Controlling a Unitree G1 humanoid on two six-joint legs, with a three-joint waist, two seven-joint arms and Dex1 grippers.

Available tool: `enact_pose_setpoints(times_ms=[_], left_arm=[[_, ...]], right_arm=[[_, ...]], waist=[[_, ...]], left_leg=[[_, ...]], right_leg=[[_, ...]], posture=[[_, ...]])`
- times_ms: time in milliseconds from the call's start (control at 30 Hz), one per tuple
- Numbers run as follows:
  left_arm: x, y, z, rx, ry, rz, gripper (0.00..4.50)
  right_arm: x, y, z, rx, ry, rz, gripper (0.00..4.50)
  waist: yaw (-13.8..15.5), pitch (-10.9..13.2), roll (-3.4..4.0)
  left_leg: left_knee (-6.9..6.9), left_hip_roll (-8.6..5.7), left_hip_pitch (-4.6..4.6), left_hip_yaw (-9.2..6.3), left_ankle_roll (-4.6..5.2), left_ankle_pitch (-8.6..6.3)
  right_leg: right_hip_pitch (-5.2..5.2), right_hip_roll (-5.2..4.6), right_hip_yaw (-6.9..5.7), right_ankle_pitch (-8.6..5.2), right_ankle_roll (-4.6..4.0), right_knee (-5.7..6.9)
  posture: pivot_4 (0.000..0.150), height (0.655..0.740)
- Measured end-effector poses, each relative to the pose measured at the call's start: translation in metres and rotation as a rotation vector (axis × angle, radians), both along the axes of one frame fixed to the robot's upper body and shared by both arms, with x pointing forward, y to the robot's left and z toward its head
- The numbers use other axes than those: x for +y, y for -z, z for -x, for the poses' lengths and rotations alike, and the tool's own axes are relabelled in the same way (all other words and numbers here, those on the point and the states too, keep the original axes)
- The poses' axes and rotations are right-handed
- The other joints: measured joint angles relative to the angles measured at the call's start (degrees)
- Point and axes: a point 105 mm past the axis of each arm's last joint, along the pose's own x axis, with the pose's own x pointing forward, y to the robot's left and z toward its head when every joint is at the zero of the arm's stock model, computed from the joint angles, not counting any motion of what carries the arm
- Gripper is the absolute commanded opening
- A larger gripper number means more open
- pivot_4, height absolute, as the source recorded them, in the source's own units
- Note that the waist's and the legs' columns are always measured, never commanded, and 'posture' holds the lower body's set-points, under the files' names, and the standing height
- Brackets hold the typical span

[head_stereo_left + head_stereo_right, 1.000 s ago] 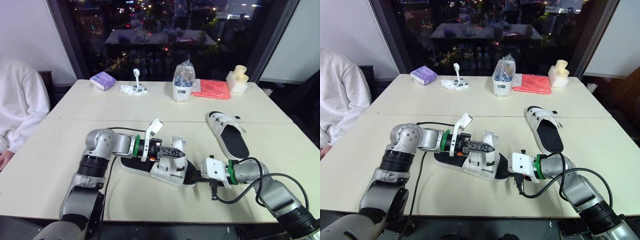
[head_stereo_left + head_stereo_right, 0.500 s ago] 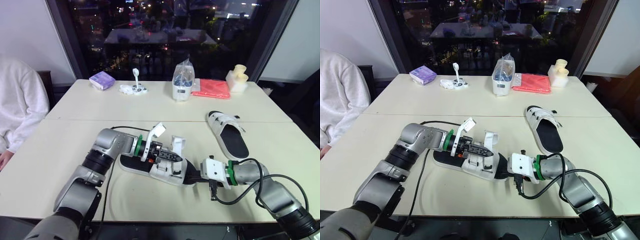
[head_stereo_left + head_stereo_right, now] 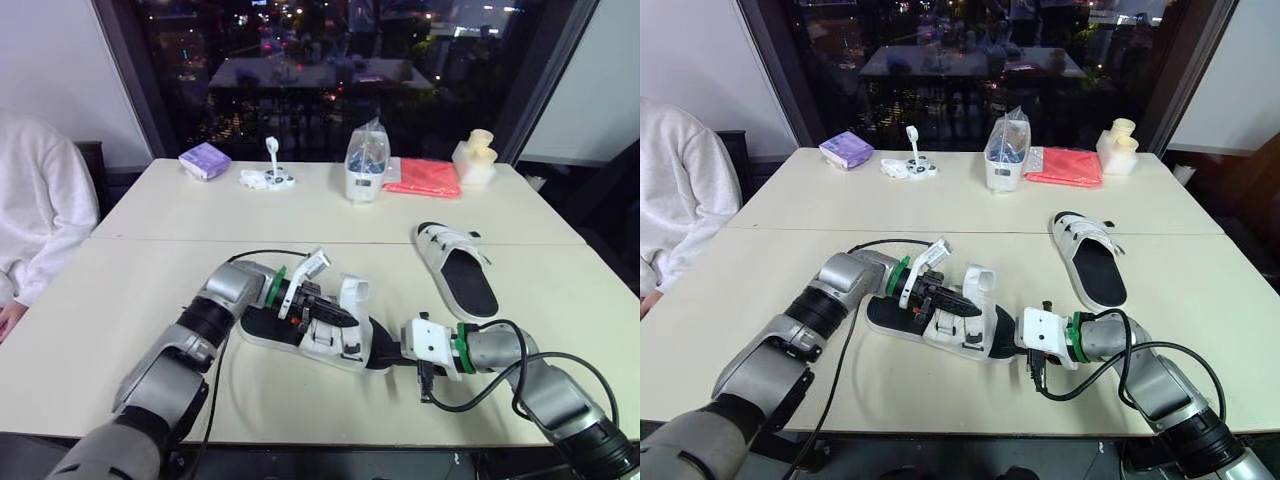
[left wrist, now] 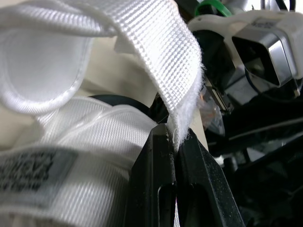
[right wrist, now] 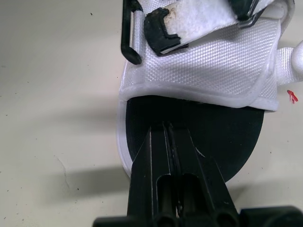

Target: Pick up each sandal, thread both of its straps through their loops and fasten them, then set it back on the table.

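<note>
Both busy: left fingers (image 4: 154,189) pinch the strap (image 4: 161,56) for threading, right fingers (image 5: 147,179), pressed together, steady the sandal (image 3: 345,348) at its sole

Along the far edge of the pale table (image 3: 150,270) sit a purple packet (image 3: 205,160) at the left, a small white gadget (image 3: 268,178) beside it, a clear bag-topped container (image 3: 366,165) near the middle, a red cloth (image 3: 424,178) and cream-coloured cups (image 3: 474,160) to the right. A person's white sleeve (image 3: 35,210) shows at the far left, before a pale wall.
</note>
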Motion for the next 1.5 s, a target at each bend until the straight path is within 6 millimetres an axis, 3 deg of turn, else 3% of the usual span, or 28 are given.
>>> enact_pose_setpoints(times_ms=[400, 700, 867, 1500], left_arm=[[-0.010, 0.003, -0.001, -0.113, 0.128, -0.015, 0.08], [-0.007, -0.013, 0.005, 0.104, 0.117, 0.048, 0.08], [-0.008, -0.023, 0.012, 0.122, 0.157, 0.069, 0.08], [-0.010, -0.014, 0.017, 0.098, 0.198, 0.057, 0.08]], right_arm=[[-0.001, 0.000, 0.000, 0.005, 0.014, -0.002, 0.00], [0.000, 0.000, 0.000, 0.001, 0.014, -0.005, 0.00], [0.001, 0.000, 0.000, -0.001, 0.013, -0.005, 0.00], [0.001, 0.000, -0.001, -0.005, 0.012, -0.002, 0.00]], waist=[[0.1, -0.1, -0.03], [-0.1, 0.0, -0.06], [-0.1, 0.0, -0.06], [-0.2, 0.0, -0.06]], left_leg=[[0.02, 0.00, 0.01, 0.00, 0.07, -0.03], [0.03, 0.00, -0.06, -0.01, 0.11, -0.04], [0.04, 0.00, -0.07, 0.00, 0.11, -0.04], [0.04, 0.00, -0.07, 0.00, 0.11, -0.04]], right_leg=[[0.04, 0.00, -0.01, 0.00, 0.00, -0.01], [-0.04, 0.00, -0.03, 0.01, 0.03, 0.01], [-0.05, 0.00, -0.02, 0.01, 0.02, 0.01], [-0.06, 0.01, -0.02, 0.01, 0.01, 0.02]], posture=[[0.150, 0.7400], [0.150, 0.7400], [0.150, 0.7400], [0.150, 0.7400]])
